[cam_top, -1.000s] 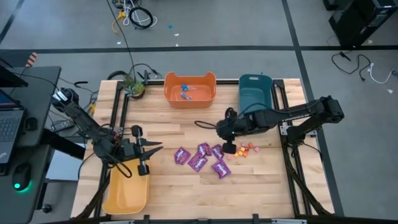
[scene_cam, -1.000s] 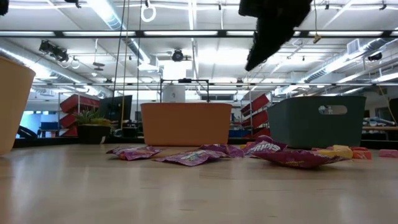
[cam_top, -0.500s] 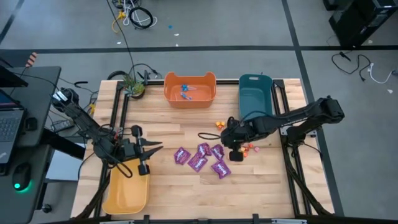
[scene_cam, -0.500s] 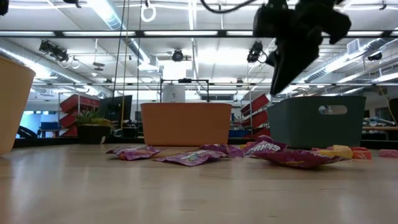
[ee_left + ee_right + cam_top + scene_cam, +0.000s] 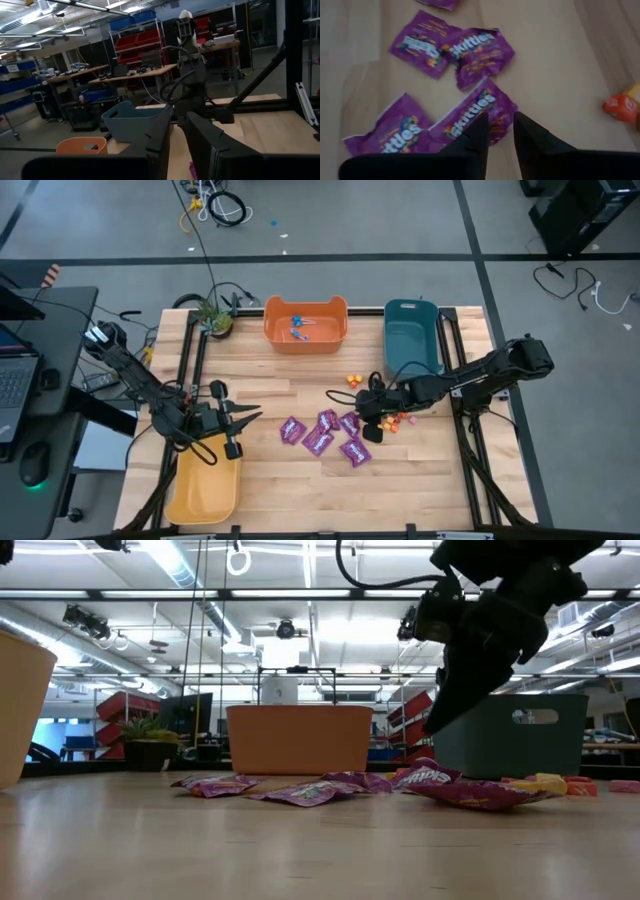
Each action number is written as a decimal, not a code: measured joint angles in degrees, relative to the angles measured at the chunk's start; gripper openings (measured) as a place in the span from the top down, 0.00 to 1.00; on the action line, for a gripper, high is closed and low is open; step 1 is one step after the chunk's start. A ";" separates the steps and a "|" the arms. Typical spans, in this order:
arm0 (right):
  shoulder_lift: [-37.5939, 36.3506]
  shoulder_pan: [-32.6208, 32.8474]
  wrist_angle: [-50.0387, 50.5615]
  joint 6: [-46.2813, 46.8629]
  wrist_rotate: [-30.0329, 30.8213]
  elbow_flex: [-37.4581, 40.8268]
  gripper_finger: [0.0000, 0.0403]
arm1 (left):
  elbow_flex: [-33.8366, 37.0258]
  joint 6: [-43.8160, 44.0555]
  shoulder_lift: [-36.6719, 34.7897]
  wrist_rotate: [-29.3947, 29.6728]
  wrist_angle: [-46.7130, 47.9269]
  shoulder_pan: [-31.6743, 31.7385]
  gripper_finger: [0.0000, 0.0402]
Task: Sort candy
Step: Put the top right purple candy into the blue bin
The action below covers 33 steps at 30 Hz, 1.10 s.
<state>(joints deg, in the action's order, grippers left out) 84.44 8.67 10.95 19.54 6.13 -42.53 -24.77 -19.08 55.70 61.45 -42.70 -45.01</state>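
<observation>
Candy (image 5: 325,435) litters the wooden table (image 5: 280,490), shelves (image 5: 115,710) behind.

The right arm is reaching in from the right side of the table (image 5: 270,490), stretched low toward its middle, with the wrist bending downward. The right claw (image 5: 371,430) is pointing down just above the table surface, its two dark fingers (image 5: 470,145) standing slightly apart with a narrow gap between them and nothing gripped. The left arm is waiting near the left edge, folded, with the left claw (image 5: 238,432) held level, its fingers slightly parted and holding nothing.
</observation>
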 joint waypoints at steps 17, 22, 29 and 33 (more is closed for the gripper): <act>0.00 0.00 -2.54 3.46 5.04 0.35 0.72 | 0.00 1.31 0.02 0.12 1.41 0.00 0.83; 1.04 0.01 -2.70 3.40 5.82 0.31 0.71 | -0.02 1.35 0.02 0.11 1.55 0.00 0.83; 5.29 0.22 -4.01 3.42 5.76 0.33 0.71 | -0.04 1.48 0.04 0.07 1.93 0.00 0.83; 6.57 0.22 -3.88 5.28 4.48 0.33 0.71 | -0.04 1.50 0.04 0.09 2.01 0.00 0.83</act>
<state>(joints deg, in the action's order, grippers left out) 91.01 8.88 7.07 24.82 10.61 -42.19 -24.82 -17.58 55.75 61.54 -40.69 -45.01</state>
